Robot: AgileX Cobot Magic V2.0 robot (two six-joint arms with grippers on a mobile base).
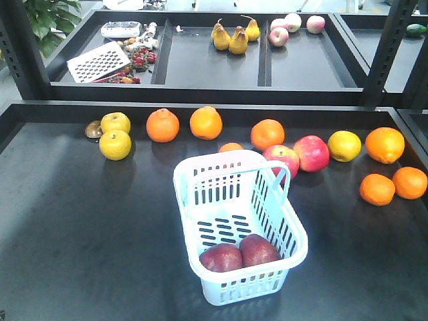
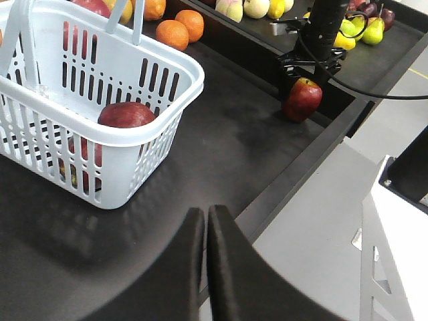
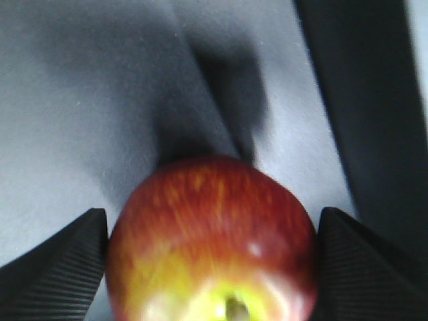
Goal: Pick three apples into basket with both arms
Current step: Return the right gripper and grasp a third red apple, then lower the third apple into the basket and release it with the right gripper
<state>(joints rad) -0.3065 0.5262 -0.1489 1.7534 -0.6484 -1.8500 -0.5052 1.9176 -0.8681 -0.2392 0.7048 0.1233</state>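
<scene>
Pale blue-white basket, front view: the basket (image 1: pixel 239 227) stands on the dark table (image 1: pixel 80 227), slotted sides, handle tilted up toward its far end.
Apples in basket, front view: two dark maroon apples (image 1: pixel 239 255) lie side by side, touching, at the basket's near end.
Other fruit, front view: oranges (image 1: pixel 184 124) in a loose row beyond the basket, yellow fruit (image 1: pixel 115 136) at far left, two brighter pink-red apples (image 1: pixel 298 156) just right of the basket's far corner; pears (image 1: pixel 235 35) on the rear shelf.
Arms, front view: neither arm shows here.
Left gripper, left wrist view: the left gripper (image 2: pixel 204 221) has its black fingers pressed together with nothing between them, over the table near its edge.
Basket, left wrist view: the basket is at upper left, one maroon apple visible over its rim.
Right gripper, left wrist view: the right gripper (image 2: pixel 303 85) holds the third apple (image 2: pixel 302 99) near the table's edge, well apart from the basket.
Right wrist view: ribbed pads (image 3: pixel 63 264) sit on both sides of the apple, clamped on it, stem end toward the camera, red skin with a yellow patch.
</scene>
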